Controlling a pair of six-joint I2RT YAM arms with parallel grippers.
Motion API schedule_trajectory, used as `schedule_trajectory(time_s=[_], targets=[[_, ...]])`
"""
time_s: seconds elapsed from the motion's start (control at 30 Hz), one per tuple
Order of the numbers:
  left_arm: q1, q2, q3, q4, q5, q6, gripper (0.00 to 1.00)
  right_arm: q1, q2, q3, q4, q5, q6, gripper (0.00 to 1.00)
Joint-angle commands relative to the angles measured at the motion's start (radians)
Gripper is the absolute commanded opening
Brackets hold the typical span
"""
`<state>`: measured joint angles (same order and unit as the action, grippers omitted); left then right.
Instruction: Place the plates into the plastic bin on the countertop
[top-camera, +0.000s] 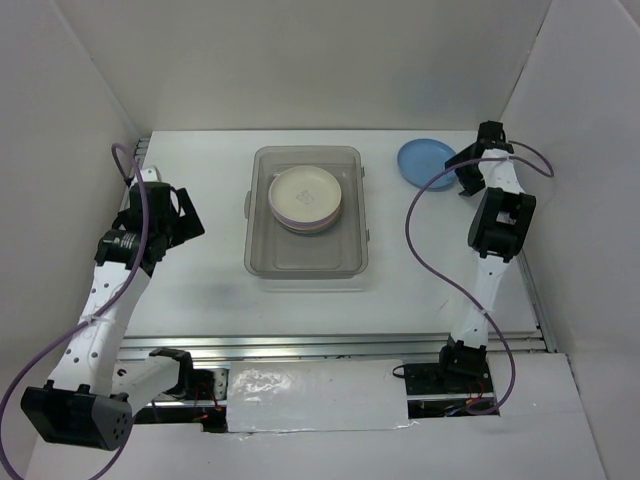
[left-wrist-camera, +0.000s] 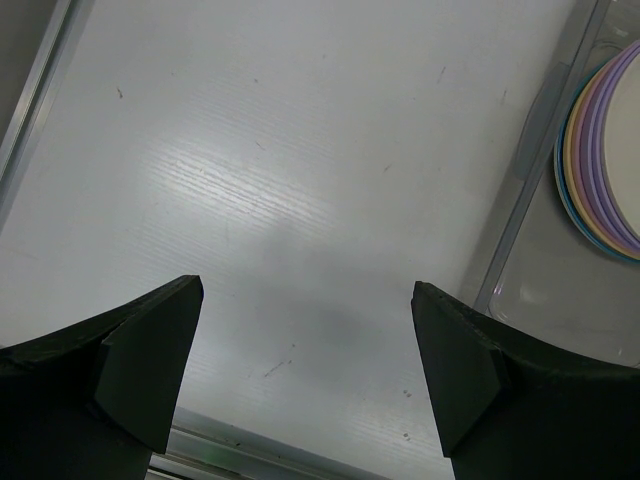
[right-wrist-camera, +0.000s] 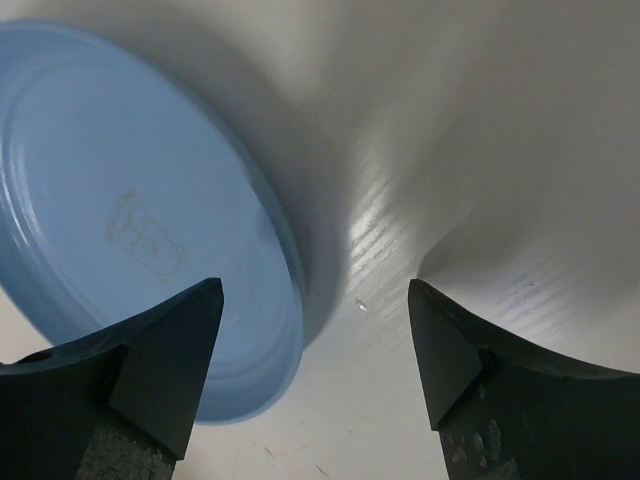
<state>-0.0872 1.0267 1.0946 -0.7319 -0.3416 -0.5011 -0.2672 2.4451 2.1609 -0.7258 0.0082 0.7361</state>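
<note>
We note the right gripper (right-wrist-camera: 312, 300) wide over the blue plate (right-wrist-camera: 120, 220), right of the plastic bin (top-camera: 305, 262); left gripper (left-wrist-camera: 305, 295) wide, left of it.

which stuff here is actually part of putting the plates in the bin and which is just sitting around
Part of the job: blue plate, out on the countertop; stack of plates, already in the plastic bin.
Just there: purple cables, metal rail, side walls.

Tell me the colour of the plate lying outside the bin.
Light blue: the small round plastic plate shows best in the right wrist view.
</note>
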Motion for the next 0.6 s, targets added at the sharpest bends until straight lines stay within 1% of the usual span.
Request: schedule_trajectory(time_s=[0.0, 0.07, 0.13, 0.17, 0.23, 0.27, 0.33, 0.43, 0.47, 0.53, 0.57], targets=[[0.004, -0.022, 0.007, 0.025, 0.007, 0.009, 0.99, 0.003, 0.000, -0.001, -0.043, -0.021, -0.017, 0.80], [0.003, -0.020, 0.007, 0.023, 0.010, 0.009, 0.99, 0.009, -0.021, -0.019, -0.018, -0.024, -0.012, 0.71], [0.003, -0.019, 0.008, 0.025, 0.010, 0.009, 0.99, 0.014, 0.002, 0.019, -0.044, -0.014, -0.012, 0.61], [0.004, -0.017, 0.008, 0.025, 0.010, 0.010, 0.99, 0.016, 0.011, 0.033, -0.070, -0.011, -0.014, 0.52], [0.004, -0.022, 0.008, 0.025, 0.010, 0.009, 0.99, 0.019, 0.026, 0.059, -0.093, -0.016, -0.018, 0.41], [0.004, -0.024, 0.007, 0.025, 0.009, 0.009, 0.99, 0.020, 0.025, 0.051, -0.087, -0.019, -0.020, 0.24], [0.003, -0.027, 0.005, 0.026, 0.007, 0.010, 0.99, 0.026, -0.004, 0.004, -0.072, -0.017, -0.017, 0.00], [0.004, -0.022, 0.007, 0.026, 0.013, 0.010, 0.99, 0.054, -0.102, -0.096, 0.012, -0.040, -0.020, 0.00], [0.004, -0.024, 0.007, 0.028, 0.018, 0.012, 0.99, 0.063, -0.177, -0.154, 0.038, -0.042, -0.021, 0.00], [0.003, -0.022, 0.005, 0.029, 0.019, 0.010, 0.99, 0.104, -0.253, -0.185, 0.077, -0.019, -0.020, 0.00], [0.004, -0.022, 0.005, 0.029, 0.018, 0.010, 0.99, 0.117, -0.321, -0.196, 0.083, -0.017, -0.014, 0.00]])
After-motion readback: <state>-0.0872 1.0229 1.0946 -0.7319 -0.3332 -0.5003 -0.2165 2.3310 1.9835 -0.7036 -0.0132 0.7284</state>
